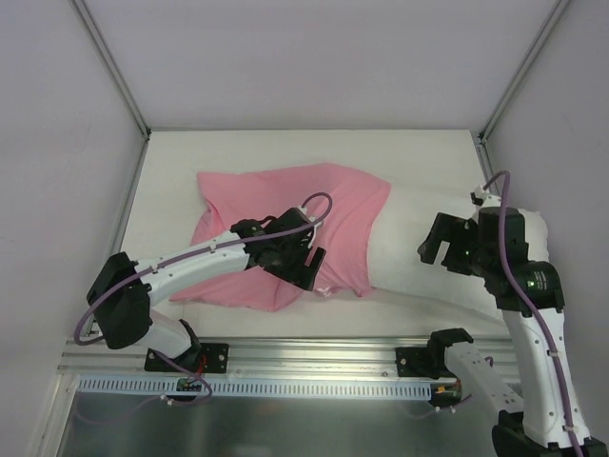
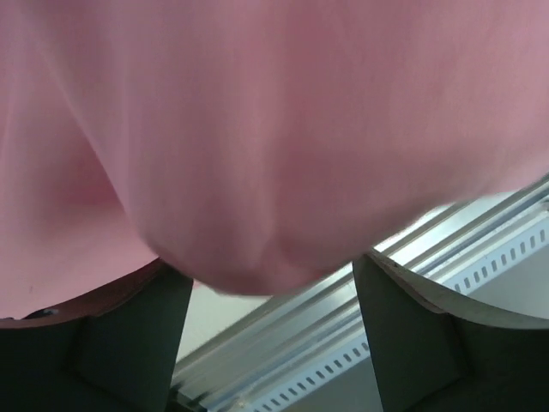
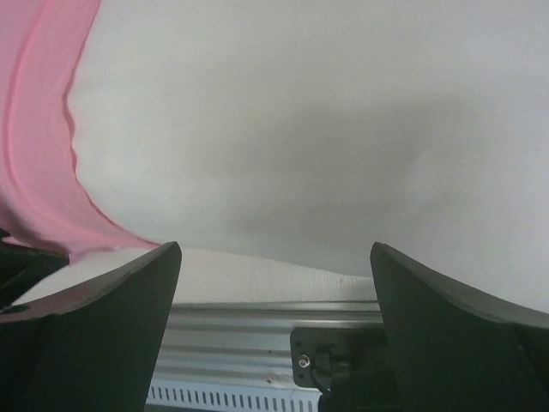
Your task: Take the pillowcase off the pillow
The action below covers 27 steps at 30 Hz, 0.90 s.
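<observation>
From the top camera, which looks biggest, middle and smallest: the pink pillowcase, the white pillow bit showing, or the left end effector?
1. pillowcase.
2. pillow, uncovered part only.
3. left end effector, smallest though nearer the camera.

Pink pillowcase (image 1: 276, 200), rumpled and plain-looking, lies flat and covers the pillow's left part. White pillow (image 1: 404, 255) sticks out of its right opening, w/ the right end bare and plump.

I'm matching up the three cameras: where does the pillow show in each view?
Top external: pillow right of centre, white end sticking out of the pillowcase.
Left wrist: not in it; only pink fabric.
Right wrist: fills most of the frame.
Shared landmark: the pillowcase, in all three.
</observation>
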Motion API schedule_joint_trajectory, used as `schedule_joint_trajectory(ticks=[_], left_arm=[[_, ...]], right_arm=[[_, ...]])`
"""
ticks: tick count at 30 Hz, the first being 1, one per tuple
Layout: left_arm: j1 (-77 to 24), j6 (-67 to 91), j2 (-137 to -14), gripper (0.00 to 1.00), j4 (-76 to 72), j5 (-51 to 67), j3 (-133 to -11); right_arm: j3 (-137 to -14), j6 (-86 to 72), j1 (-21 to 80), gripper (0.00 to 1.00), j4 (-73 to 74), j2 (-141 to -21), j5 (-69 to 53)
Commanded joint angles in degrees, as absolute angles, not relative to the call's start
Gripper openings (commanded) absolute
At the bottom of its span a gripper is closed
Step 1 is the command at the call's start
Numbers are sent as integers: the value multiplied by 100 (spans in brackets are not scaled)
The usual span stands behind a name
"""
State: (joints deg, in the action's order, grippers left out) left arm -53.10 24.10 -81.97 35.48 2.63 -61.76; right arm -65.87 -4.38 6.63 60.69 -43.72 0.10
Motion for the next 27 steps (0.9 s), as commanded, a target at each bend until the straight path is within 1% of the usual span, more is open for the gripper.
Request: schedule_joint_trajectory(ticks=[1, 3, 4, 5, 7, 10, 13, 14, 15, 16, 17, 18, 19, 22, 27], left_arm=[[-5203, 2259, -8481, 71, 2980, 844, -6187], [-5151, 2276, -8665, 50, 2962, 844, -6310], [-5133, 2294, -8692, 31, 2971, 852, -6328], [-5098, 2303, -8727, 21, 2971, 853, -6346], [-5045, 2346, -8736, 0, 2971, 879, -6363], [-4948, 2417, -8570, 0, 2971, 827, -6328], [-4896, 2505, -8377, 0, 2971, 712, -6197], [-4869, 2514, -8211, 0, 2971, 634, -6153], [-4834, 2522, -8105, 0, 2979, 598, -6022], [-4660, 2592, -7990, 0, 3006, 572, -5951], [-4502, 2654, -7746, 0, 3023, 789, -5854], [-4282, 2776, -7613, 0, 3015, 982, -5636], [-3819, 2812, -7481, 0, 3015, 1124, -5529], [-3115, 2751, -6962, 0, 3015, 1230, -5256], [-2409, 2690, -6627, 0, 3164, 1450, -5361]], right_arm=[[-6347, -500, 1422, 96, 6241, -4377, 719], [-6197, -606, 1871, 96, 6144, -4526, 896], [-6083, -711, 2029, 96, 6074, -4596, 1053], [-6030, -755, 2361, 96, 5917, -4649, 1176], [-5846, -869, 2653, 96, 5636, -4921, 1510], [-5775, -1063, 2970, 96, 5503, -5536, 1521], [-5608, -1107, 2979, 97, 5187, -5932, 1818], [-5520, -1116, 2945, 96, 5055, -5985, 1932], [-5520, -1125, 2910, 78, 5036, -6020, 2038], [-5520, -1125, 2857, 18, 5062, -5977, 2187], [-5528, -1169, 2726, 1, 5062, -5881, 2232], [-5520, -1169, 2638, 1, 5054, -5749, 2189], [-5528, -1169, 2489, 1, 5045, -5452, 2197], [-5642, -1108, 2286, 1, 5167, -5055, 2206], [-6343, -1291, 2171, 1, 5817, -4457, 2302]])
